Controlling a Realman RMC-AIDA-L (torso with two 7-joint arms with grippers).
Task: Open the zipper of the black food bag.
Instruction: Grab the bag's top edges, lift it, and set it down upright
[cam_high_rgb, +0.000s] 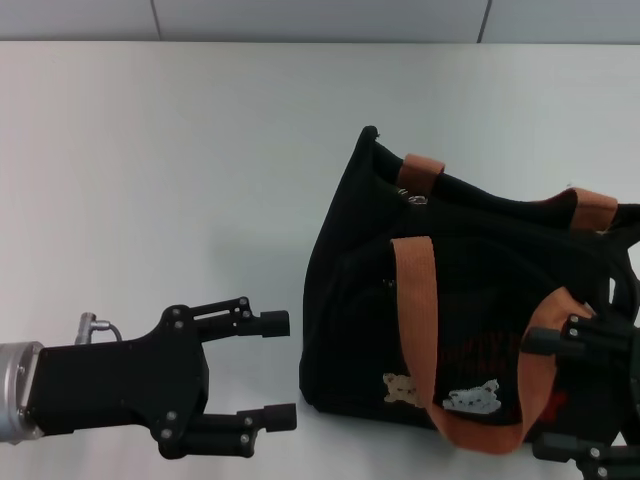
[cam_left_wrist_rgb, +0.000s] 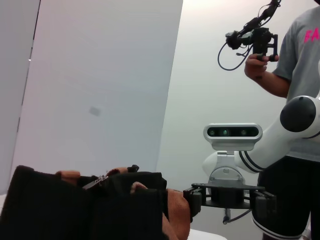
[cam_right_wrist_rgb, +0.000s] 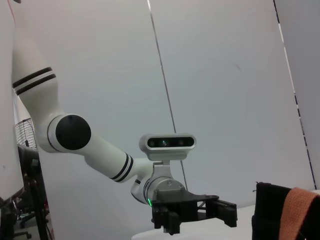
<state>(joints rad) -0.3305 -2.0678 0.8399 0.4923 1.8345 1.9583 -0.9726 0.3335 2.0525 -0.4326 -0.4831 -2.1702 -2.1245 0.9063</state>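
The black food bag (cam_high_rgb: 470, 290) stands on the white table right of centre, its two orange-brown handles (cam_high_rgb: 415, 310) drooping over the front and top. The zipper runs along the top edge, with its silver pull tab (cam_high_rgb: 415, 197) at the far left end, also seen in the left wrist view as the pull tab (cam_left_wrist_rgb: 95, 182). My left gripper (cam_high_rgb: 278, 370) is open, low and just left of the bag, apart from it. My right gripper (cam_high_rgb: 548, 395) is open at the bag's near right corner, its fingers straddling the front handle loop; whether they touch it is unclear.
The white tabletop (cam_high_rgb: 180, 180) stretches left of and behind the bag up to a grey wall. A person (cam_left_wrist_rgb: 292, 75) holding a handheld device stands beyond the right arm in the left wrist view.
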